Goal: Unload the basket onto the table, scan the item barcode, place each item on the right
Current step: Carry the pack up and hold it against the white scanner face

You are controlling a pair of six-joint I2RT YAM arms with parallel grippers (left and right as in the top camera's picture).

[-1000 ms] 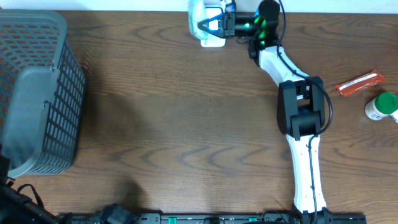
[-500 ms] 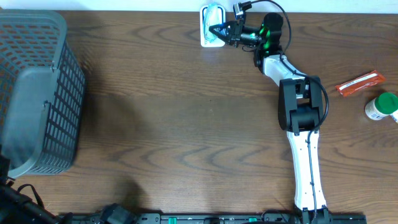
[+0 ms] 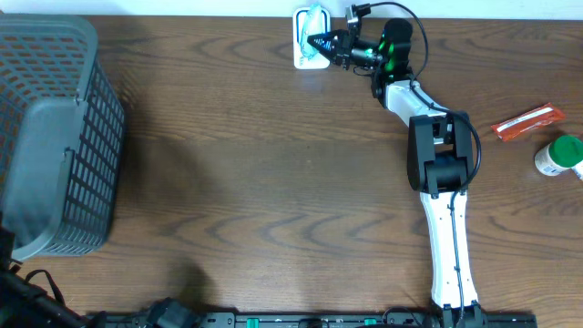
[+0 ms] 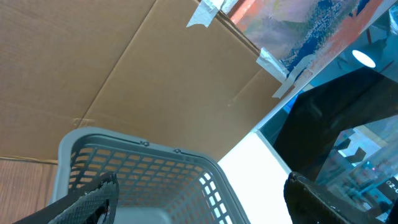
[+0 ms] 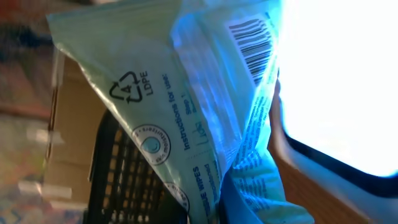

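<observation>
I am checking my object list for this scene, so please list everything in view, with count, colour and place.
wipes packet: 1, pale green-blue with barcode, far table edge
basket: 1, grey, left end of table
sachet: 1, orange-red, right side
bottle: 1, white with green cap, right edge
table: 1, brown wood
right gripper: 1, black, shut on the wipes packet
left gripper: 1, black, open, facing the basket

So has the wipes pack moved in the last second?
Yes. Seen from overhead, the wipes pack, held in the right fingers, has shifted slightly right along the table's far edge, away from the basket, and turned narrower.
</observation>
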